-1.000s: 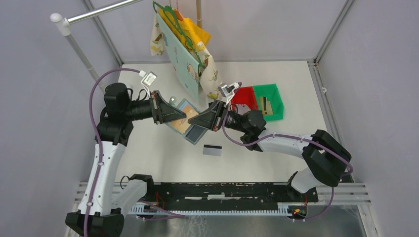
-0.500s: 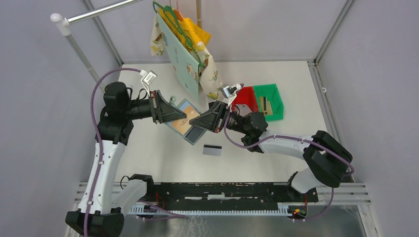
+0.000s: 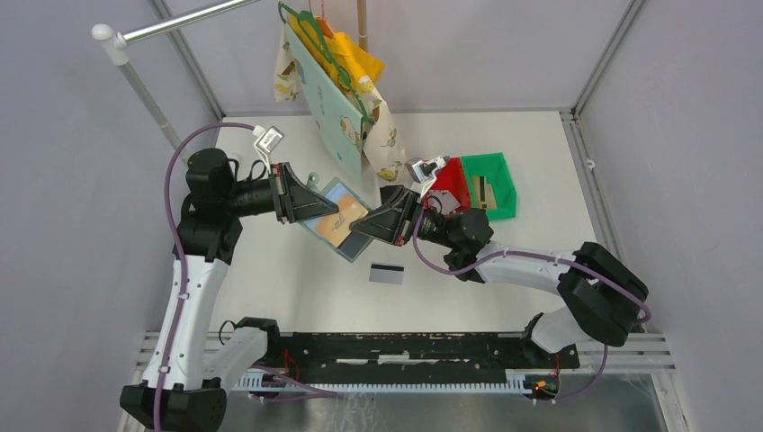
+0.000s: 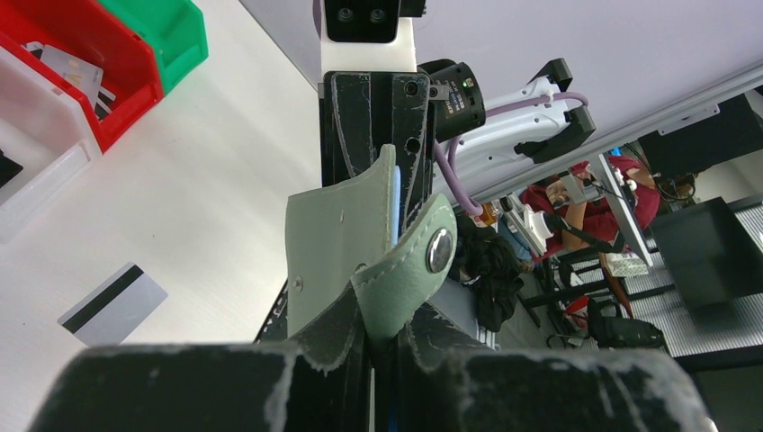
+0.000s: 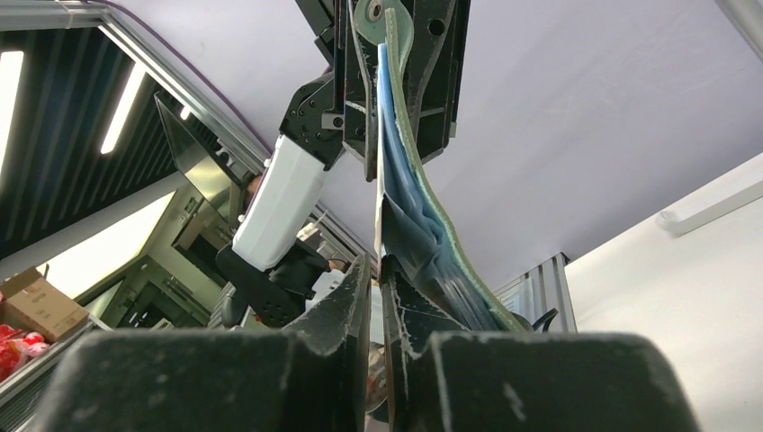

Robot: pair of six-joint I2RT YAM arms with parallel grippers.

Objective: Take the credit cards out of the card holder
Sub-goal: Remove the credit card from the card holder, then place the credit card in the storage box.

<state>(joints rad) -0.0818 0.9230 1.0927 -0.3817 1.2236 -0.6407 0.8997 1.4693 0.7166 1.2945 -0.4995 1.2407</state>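
Tabletop (image 3: 270,270) near the arm bases carries the grey-white card (image 3: 387,273), lying flat with its stripe up. Just beyond, lifted off the surface, the card holder (image 4: 337,243) is spread open between both arms. The left gripper (image 4: 369,324) is clamped on its snap-tab side, and the right gripper (image 5: 376,270) is pinched on a tan-gold card. The tan-gold card (image 3: 347,220) sits inside. Farther back stand the red bin (image 3: 447,180) and green bin (image 3: 499,184).
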